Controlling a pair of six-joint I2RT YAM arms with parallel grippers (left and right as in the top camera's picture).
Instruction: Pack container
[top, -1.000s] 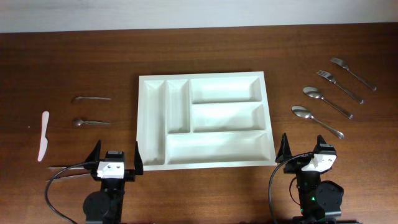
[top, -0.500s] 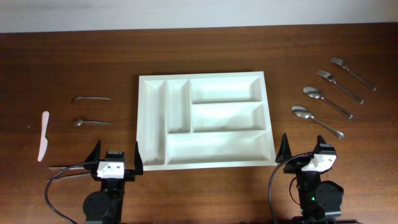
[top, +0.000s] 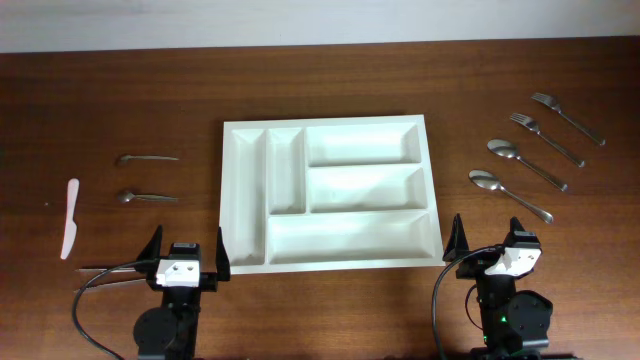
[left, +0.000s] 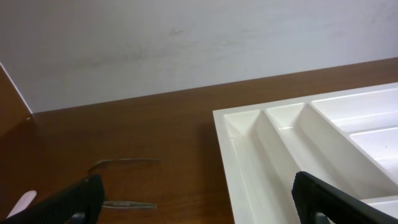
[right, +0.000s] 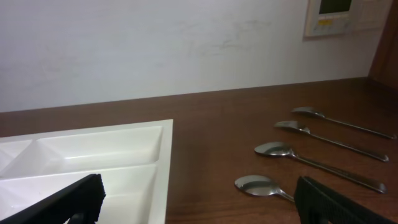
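Observation:
The white container with five compartments lies mid-table and holds nothing; it also shows in the left wrist view and the right wrist view. Two small spoons and a white plastic knife lie to its left. Two spoons and two forks lie to its right. My left gripper is open and empty at the front left of the container. My right gripper is open and empty at its front right.
A pale wall rises behind the table's far edge. A wall panel hangs at the far right in the right wrist view. Black cables run beside each arm base.

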